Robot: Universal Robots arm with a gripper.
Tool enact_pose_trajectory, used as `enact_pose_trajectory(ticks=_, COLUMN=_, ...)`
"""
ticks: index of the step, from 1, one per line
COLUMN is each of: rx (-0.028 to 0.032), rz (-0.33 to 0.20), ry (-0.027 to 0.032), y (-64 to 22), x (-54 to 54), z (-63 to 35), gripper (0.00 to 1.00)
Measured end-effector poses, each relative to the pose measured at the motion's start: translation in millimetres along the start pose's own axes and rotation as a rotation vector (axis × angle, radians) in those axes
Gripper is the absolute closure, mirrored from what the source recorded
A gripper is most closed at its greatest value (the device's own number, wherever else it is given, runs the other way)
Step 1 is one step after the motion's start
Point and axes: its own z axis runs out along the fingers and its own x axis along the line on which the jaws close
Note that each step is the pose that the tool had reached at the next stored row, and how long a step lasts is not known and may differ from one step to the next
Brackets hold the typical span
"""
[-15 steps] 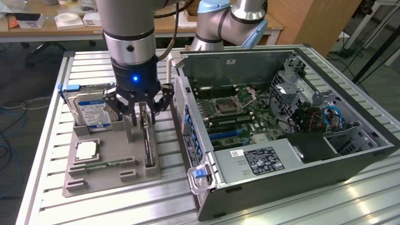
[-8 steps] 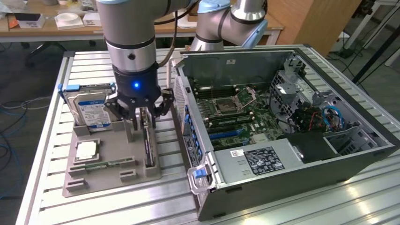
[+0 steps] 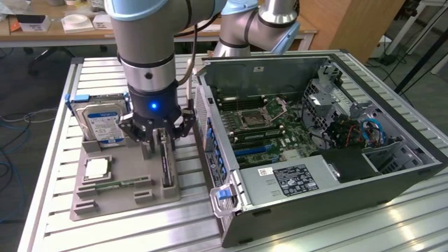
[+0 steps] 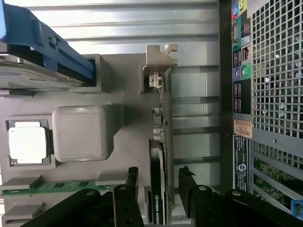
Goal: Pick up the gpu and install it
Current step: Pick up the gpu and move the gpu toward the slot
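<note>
- Exterior view: the tool (image 3: 162,137) is hanging released, jaws spread, right over the gpu (image 3: 167,167), which is standing on edge in a slot of the grey holder (image 3: 105,206) on the bench, beside the open case (image 3: 392,173).
- Its long axis is running along the holder, parallel to the case wall.
- Wrist view: the fingers (image 4: 131,189) are flanking the gpu (image 4: 158,156), one on each face. The bracket (image 4: 161,56) end is pointing away from the tool, toward the drive (image 4: 42,42).
- A good grip likely means centring on the card and closing squarely on both faces.
</note>
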Motion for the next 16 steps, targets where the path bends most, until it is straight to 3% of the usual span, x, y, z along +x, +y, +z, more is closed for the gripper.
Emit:
enact_pose_trajectory(ticks=7, rx=-0.0001, rz=0.000, ry=0.0000, y=-1.6, x=0.5, z=11.1, gripper=0.53)
enact_pose_trajectory(ticks=16, rx=0.0027, rz=0.000, ry=-0.0001, y=-4.2, x=0.5, z=14.7, gripper=0.53)
